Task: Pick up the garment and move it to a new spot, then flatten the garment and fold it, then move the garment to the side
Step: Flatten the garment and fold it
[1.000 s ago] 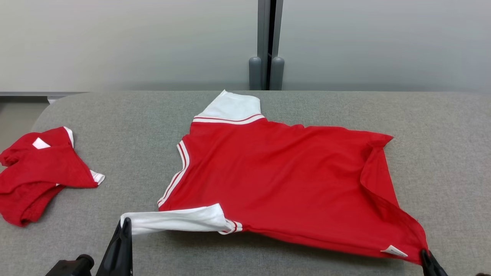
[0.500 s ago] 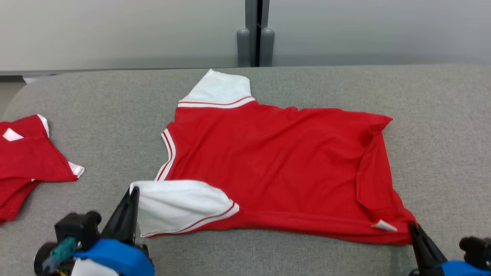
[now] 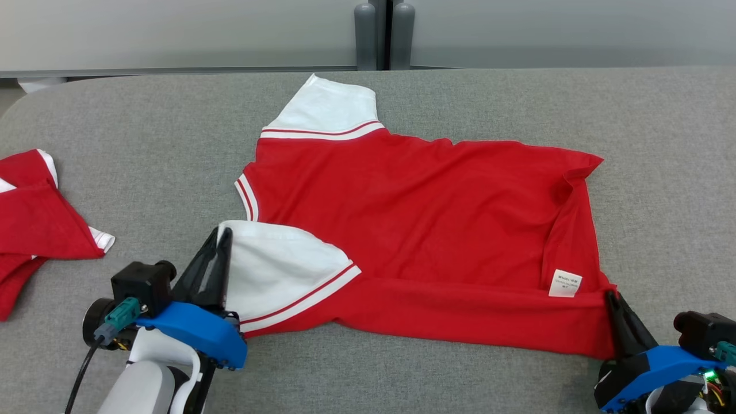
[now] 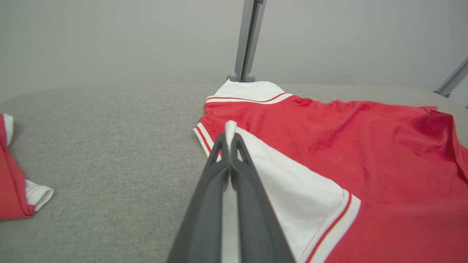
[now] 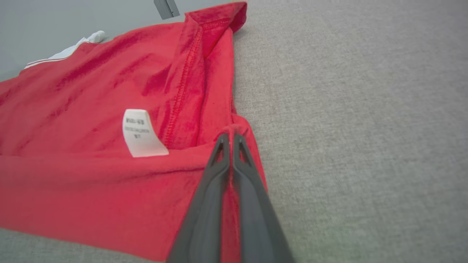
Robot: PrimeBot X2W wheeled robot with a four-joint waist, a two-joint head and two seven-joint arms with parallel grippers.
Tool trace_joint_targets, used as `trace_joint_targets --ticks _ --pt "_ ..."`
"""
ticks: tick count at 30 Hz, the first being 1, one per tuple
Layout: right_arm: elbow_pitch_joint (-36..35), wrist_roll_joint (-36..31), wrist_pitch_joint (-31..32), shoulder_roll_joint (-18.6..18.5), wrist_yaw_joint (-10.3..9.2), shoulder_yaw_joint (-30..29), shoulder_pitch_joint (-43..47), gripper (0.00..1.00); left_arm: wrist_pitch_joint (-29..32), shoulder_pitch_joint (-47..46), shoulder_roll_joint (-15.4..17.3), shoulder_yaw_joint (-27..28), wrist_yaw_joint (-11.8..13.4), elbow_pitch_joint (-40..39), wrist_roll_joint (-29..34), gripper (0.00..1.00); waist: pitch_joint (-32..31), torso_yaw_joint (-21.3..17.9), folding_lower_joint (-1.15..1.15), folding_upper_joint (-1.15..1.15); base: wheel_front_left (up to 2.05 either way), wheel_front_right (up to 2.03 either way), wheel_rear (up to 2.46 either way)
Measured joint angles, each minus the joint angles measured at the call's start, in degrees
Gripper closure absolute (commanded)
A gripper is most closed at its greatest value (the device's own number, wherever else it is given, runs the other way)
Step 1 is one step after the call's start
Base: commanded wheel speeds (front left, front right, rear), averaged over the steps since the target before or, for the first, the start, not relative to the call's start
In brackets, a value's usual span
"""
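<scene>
Garment (image 3: pixel 420 213) front edge folded over; grey surface (image 3: pixel 661 172) open right; cloth (image 3: pixel 34 218) left.

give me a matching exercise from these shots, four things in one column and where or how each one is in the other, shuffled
Column one:
1. left end effector
2. right end effector
3. white label
4. second red garment

Column two:
A. lying toward the left side of the table, apart from the spread shirt
B. shut on the red hem corner
C. shut on the near white sleeve
D. on turned-back red fabric by the hem

Pairs: 1-C, 2-B, 3-D, 4-A
</scene>
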Motion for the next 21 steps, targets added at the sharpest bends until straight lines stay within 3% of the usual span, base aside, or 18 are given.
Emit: trace_joint_targets --ticks 1,4,10,17,21 --pt "0.3 -0.1 -1.2 0.0 0.00 0.1 -0.1 0.00 -1.0 -0.3 -0.4 -0.2 -0.1 1.0 -0.1 0.00 0.1 0.0 0.00 0.00 0.00 0.00 0.00" --pt "0.1 -0.8 -4.8 -0.4 0.00 0.5 -0.2 0.00 -4.7 -1.0 -1.0 -0.2 0.0 3.5 0.7 0.00 0.0 0.0 0.00 0.00 0.00 0.00 0.00" --pt "-5.2 -5.0 -11.6 -1.6 0.00 1.5 -0.1 0.00 -11.7 -0.7 -1.4 1.5 3.9 4.5 3.3 0.00 -1.7 -0.2 -0.01 0.00 0.00 0.00 0.00" --pt "-15.3 -7.6 -9.7 -1.0 0.00 2.5 3.3 0.00 -13.1 5.5 -1.1 3.8 7.8 -0.3 4.1 0.00 -5.6 -0.2 -0.02 -0.02 0.00 0.00 0.00" --pt "-17.7 -8.0 -8.3 -0.3 0.00 2.5 5.0 0.00 -12.4 7.8 -0.7 3.4 8.4 -1.7 4.4 0.00 -6.5 0.0 -0.02 -0.02 0.00 0.00 0.00"
